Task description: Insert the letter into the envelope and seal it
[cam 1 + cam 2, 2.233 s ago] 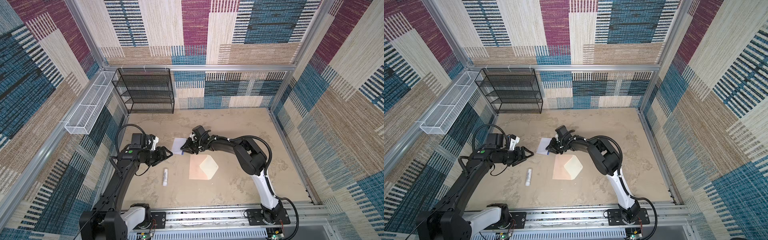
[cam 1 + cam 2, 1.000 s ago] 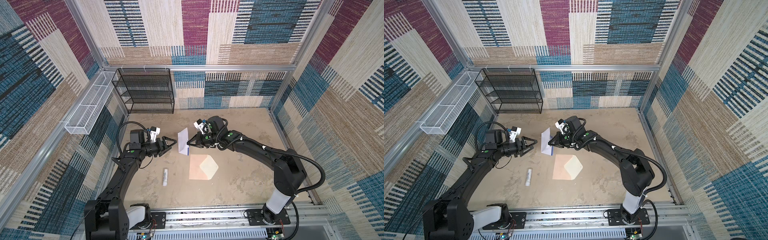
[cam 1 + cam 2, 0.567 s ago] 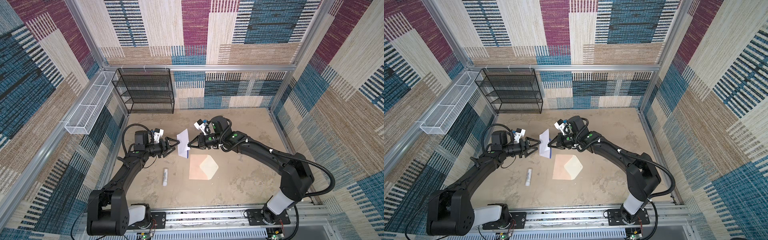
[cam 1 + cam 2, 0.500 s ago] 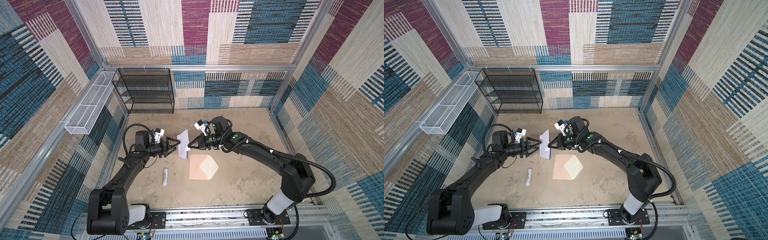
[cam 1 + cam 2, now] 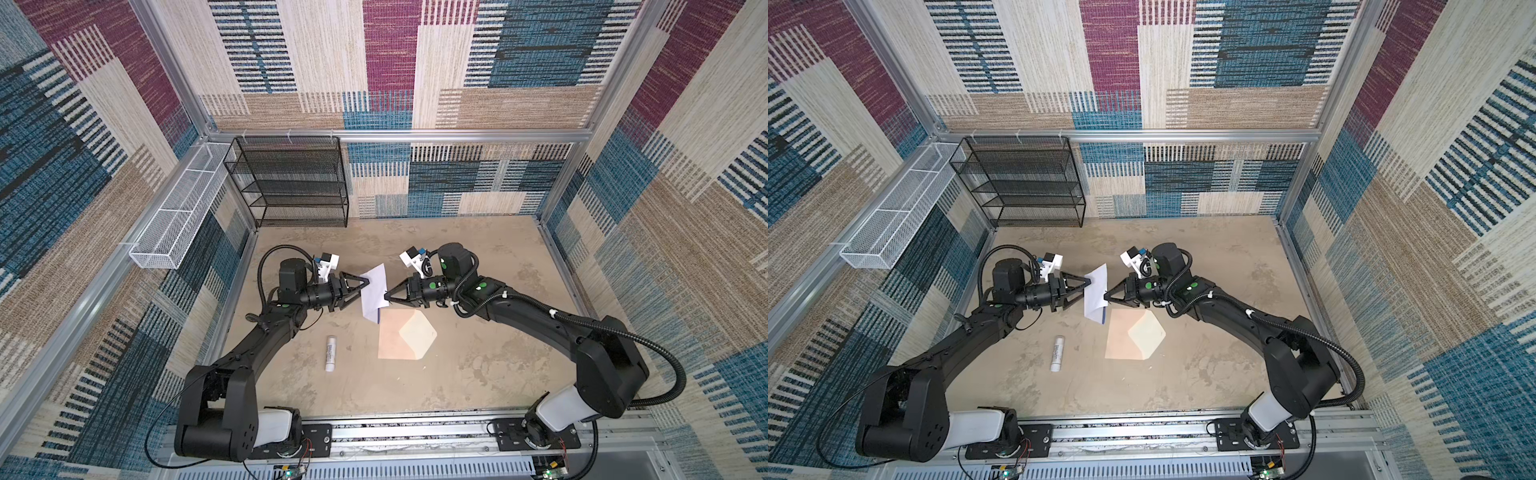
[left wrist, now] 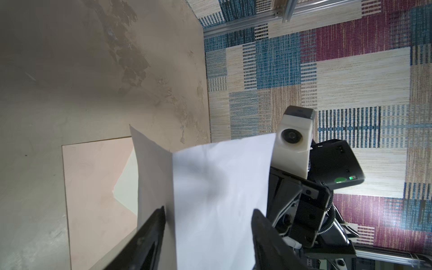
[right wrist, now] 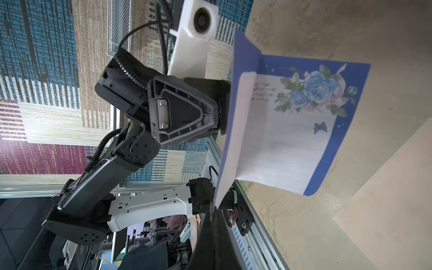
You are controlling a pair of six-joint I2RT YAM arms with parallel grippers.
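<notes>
On the tabletop the envelope lies flat near the middle, flap open. The letter hangs upright in the air over the envelope's far left corner, bent along a crease, between my two grippers. Against a second ago, the left gripper has come in from the left: its fingers now straddle the letter's blank side, jaws narrower yet apart, no clamp seen. My right gripper has its jaws together, pinching the letter's right edge
</notes>
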